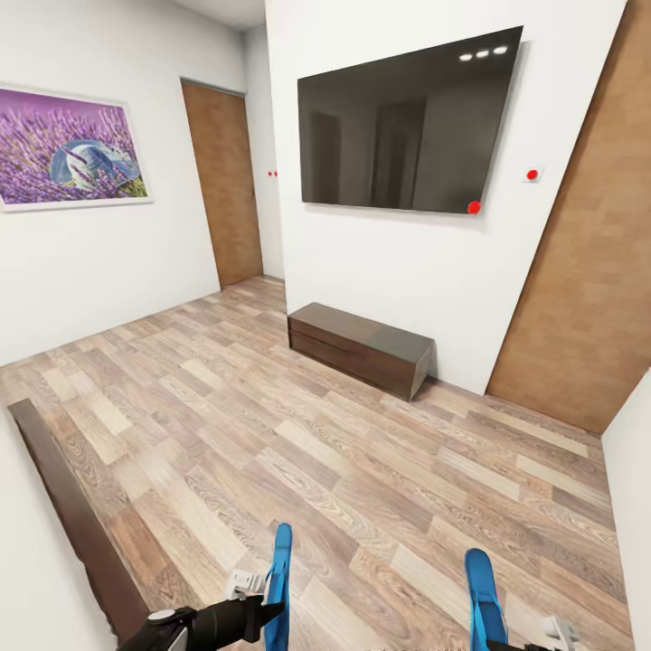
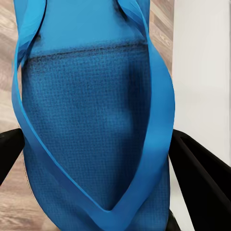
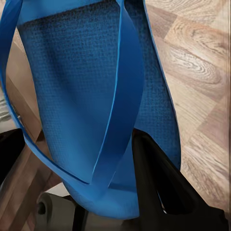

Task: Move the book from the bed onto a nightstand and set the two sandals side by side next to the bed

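The wood-plank floor (image 1: 271, 434) runs in pale and mid-brown boards across the whole room, from the near edge of the head view back to the white walls and the two wooden doors. One long low dark-wood cabinet (image 1: 362, 348) stands directly on it, set against the wall beneath the television. At the near left a dark brown strip (image 1: 77, 520) meets the boards, probably the bed's frame, though too little shows to be sure.

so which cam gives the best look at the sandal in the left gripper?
Left wrist view: the left sandal faces the camera, its footbed and thong straps plain, with the left gripper fingers dark on either side. Head view shows the same sandal edge-on, a thin blue strip at the bottom edge. Right wrist view shows the other sandal.
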Controlling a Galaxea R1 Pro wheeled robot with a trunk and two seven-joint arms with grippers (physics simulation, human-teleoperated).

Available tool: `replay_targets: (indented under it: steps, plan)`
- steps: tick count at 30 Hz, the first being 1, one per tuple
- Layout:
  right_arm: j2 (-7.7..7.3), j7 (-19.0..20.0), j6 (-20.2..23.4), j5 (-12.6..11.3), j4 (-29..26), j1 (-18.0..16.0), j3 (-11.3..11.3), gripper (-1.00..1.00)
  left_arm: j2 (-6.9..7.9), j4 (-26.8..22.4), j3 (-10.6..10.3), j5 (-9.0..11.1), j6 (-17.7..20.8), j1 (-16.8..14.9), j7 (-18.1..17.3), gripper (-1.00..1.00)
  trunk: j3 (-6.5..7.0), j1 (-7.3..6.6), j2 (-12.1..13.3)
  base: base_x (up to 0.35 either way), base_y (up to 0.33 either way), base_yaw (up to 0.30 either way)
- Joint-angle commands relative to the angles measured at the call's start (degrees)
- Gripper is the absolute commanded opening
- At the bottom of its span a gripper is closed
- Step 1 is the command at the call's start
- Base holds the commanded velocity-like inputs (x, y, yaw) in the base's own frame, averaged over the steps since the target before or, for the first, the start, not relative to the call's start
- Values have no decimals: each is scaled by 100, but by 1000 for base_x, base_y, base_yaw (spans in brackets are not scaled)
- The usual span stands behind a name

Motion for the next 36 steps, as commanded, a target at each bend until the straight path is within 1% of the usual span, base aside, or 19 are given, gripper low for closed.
replay_targets:
  steps: [1,10,14,20,36]
  plan:
    - [1,26,79,-14,-3,-5,-34,-100,2,-2,1,42,31,-2,-22,-100,-6,0,-4,0,0,-288]
    - [1,37,79,-14,-1,-5,-34,-100,2,-2,1,43,31,-2,-22,-100,-6,0,-4,0,0,-279]
    - [-3,41,79,-14,2,-5,-34,-100,2,-2,1,44,31,-2,-22,-100,-7,0,-4,0,0,-158]
    - [-6,48,83,-14,0,-5,-34,-100,2,-2,1,43,31,-2,-22,-100,6,0,-4,0,0,-27]
    - [-7,51,83,-14,0,-5,-34,-100,2,-2,1,43,31,-2,-22,-100,147,0,-4,0,0,-1]
